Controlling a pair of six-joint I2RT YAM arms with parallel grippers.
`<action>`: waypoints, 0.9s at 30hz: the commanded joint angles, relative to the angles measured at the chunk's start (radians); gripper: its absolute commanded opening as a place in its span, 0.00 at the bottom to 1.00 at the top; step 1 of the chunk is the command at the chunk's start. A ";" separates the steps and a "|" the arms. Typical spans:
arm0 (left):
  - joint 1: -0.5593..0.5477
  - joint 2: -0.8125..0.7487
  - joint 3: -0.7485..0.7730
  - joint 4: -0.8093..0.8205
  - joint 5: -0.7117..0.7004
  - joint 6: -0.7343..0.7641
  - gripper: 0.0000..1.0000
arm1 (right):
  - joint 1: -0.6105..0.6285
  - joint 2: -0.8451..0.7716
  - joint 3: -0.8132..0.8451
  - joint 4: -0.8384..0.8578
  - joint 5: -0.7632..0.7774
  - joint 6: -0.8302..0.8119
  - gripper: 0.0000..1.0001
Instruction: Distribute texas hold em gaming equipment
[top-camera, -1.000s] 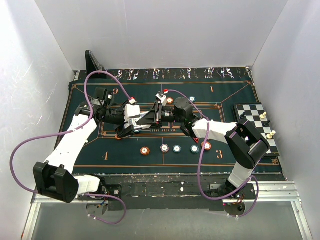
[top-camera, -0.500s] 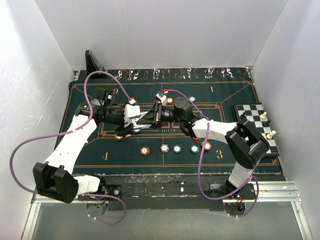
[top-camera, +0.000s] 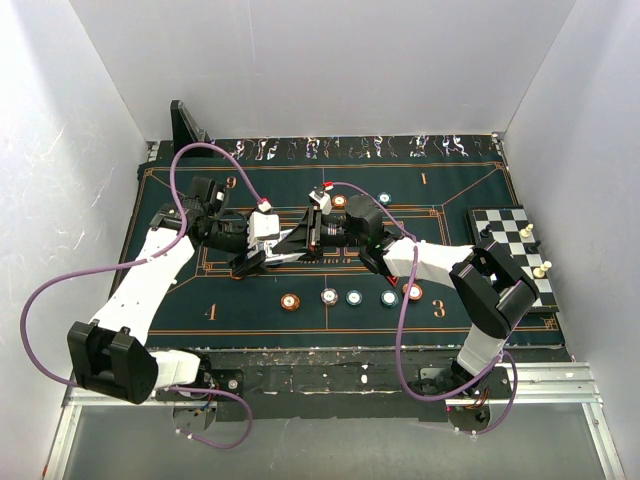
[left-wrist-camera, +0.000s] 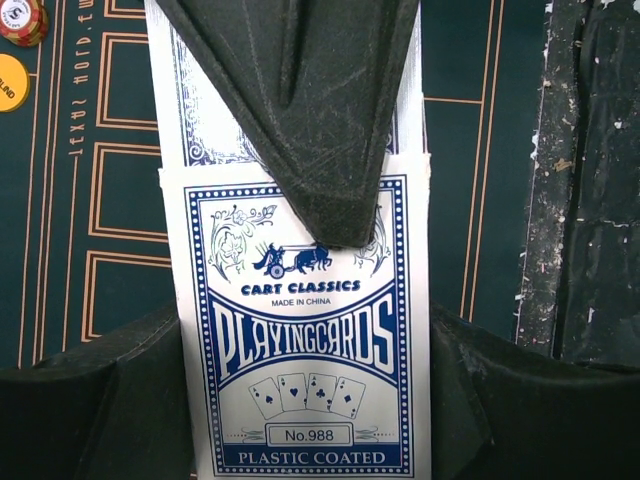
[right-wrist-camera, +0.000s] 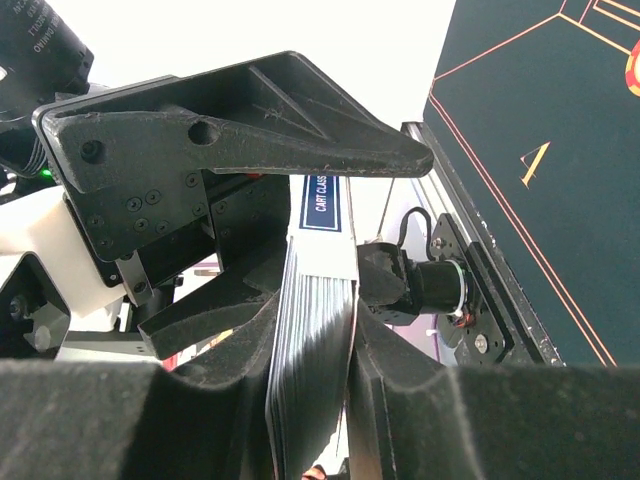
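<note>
My two grippers meet above the middle of the green poker mat (top-camera: 180, 300). My left gripper (top-camera: 272, 250) (left-wrist-camera: 300, 400) is shut on a blue-and-white playing card box (left-wrist-camera: 300, 330). My right gripper (top-camera: 300, 238) (right-wrist-camera: 315, 340) is shut on the deck of playing cards (right-wrist-camera: 310, 370) that sticks out of the box (right-wrist-camera: 325, 200). Its dark finger (left-wrist-camera: 310, 110) lies over the cards (left-wrist-camera: 175, 90) in the left wrist view. Poker chips lie in a row on the near mat: orange (top-camera: 290, 301), white-pink (top-camera: 329, 295), teal (top-camera: 353, 296), another teal (top-camera: 389, 297), red (top-camera: 412, 291).
Two more chips, orange (top-camera: 339, 200) and teal (top-camera: 384, 198), lie behind the grippers. A red chip (left-wrist-camera: 22, 18) and a yellow chip (left-wrist-camera: 8, 82) show in the left wrist view. A chessboard with pieces (top-camera: 505, 235) sits at the right. A black wedge stand (top-camera: 187, 122) is at the back left.
The left gripper has closed on the box, and the right has eased slightly on the deck. The left wrist has shifted slightly; the chips have not moved.
</note>
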 joint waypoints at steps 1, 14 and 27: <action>0.003 -0.029 -0.020 -0.016 0.051 -0.005 0.00 | 0.005 -0.012 0.044 0.037 -0.028 -0.023 0.33; 0.005 -0.052 -0.060 0.016 0.033 -0.056 0.00 | -0.030 -0.150 0.027 -0.286 0.007 -0.230 0.66; 0.005 -0.055 -0.034 0.020 0.047 -0.071 0.00 | -0.035 -0.119 0.087 -0.388 0.001 -0.276 0.65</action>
